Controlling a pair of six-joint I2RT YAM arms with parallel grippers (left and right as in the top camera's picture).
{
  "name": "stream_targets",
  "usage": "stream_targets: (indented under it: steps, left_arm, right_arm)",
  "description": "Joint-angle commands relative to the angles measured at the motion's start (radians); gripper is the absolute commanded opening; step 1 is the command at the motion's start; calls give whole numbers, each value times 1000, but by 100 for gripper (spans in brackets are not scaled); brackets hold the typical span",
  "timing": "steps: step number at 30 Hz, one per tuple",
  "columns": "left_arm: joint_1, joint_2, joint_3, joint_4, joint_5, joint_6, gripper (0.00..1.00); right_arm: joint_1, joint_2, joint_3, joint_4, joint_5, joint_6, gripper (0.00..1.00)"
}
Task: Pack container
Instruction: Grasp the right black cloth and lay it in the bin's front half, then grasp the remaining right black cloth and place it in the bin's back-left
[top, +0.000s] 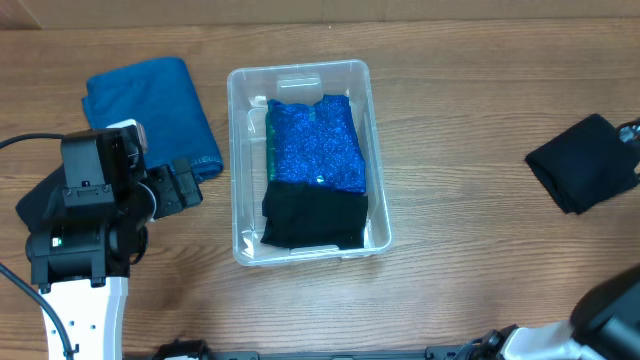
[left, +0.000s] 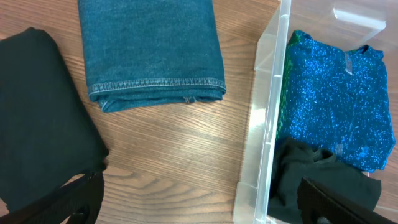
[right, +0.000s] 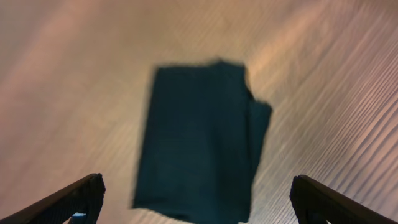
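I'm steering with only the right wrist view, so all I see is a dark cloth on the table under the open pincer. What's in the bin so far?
Observer: The bin holds two pieces. There's a sparkly blue cloth at the far end and a black cloth at the end nearer the robot.
Operator: Is anything waiting on the other side?
Observer: Yes, folded denim lies on the table left of the bin, apart from it, with a second black cloth beside it.
Operator: And the other arm?
Observer: The left pincer is open and holds nothing. It hangs above the table by the bin's left wall.
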Motion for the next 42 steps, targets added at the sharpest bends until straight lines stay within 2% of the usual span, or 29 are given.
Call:
stream_targets:
  steps: [1, 4, 9, 10, 11, 12, 13, 14, 17, 22, 27, 31, 35, 38, 42]
  left_arm:
    - [-6, -2, 22, 1, -10, 24, 100]
    - [-6, -2, 22, 1, -10, 24, 100]
    - [-6, -2, 22, 1, -10, 24, 100]
    - [-6, -2, 22, 1, -9, 24, 100]
    - [-6, -2, 22, 1, -9, 24, 100]
    - [-6, -2, 22, 2, -9, 24, 100]
    - [-6, -2, 22, 2, -9, 24, 100]
    - [-6, -2, 22, 2, -9, 24, 100]
    - [-6, -2, 22, 1, -9, 23, 100]
    - [-6, -2, 22, 0, -9, 20, 100]
    - [-6, -2, 22, 0, -10, 20, 100]
    - [-6, -2, 22, 0, -10, 20, 100]
    - [-6, -2, 22, -9, -10, 20, 100]
    - [-6, -2, 22, -19, -10, 20, 100]
    - [-6, -2, 22, -24, -10, 20, 100]
  right_arm:
    - [-36, 157, -5, 26, -63, 11, 100]
    - [-53, 266, -5, 53, -64, 12, 100]
    - [-63, 405, -5, 94, -193, 9, 99]
    - [-63, 416, -5, 95, -195, 9, 91]
    - [-63, 422, -5, 95, -199, 9, 64]
    - [-62, 423, -5, 98, -238, 8, 30]
    - [-62, 423, -4, 105, -297, 8, 13]
    - [-62, 423, -1, 108, -365, 8, 4]
    - [-41, 365, 50, 69, -553, -5, 4]
    - [72, 130, 107, 50, -554, -40, 4]
    - [325, -148, 160, 19, -552, -153, 4]
    - [610, -280, 163, 0, -540, -339, 4]
    - [943, -284, 162, -37, -386, -536, 4]
    - [1123, -230, 162, -3, -266, -511, 4]
    - [1251, -123, 161, 86, -248, -399, 4]
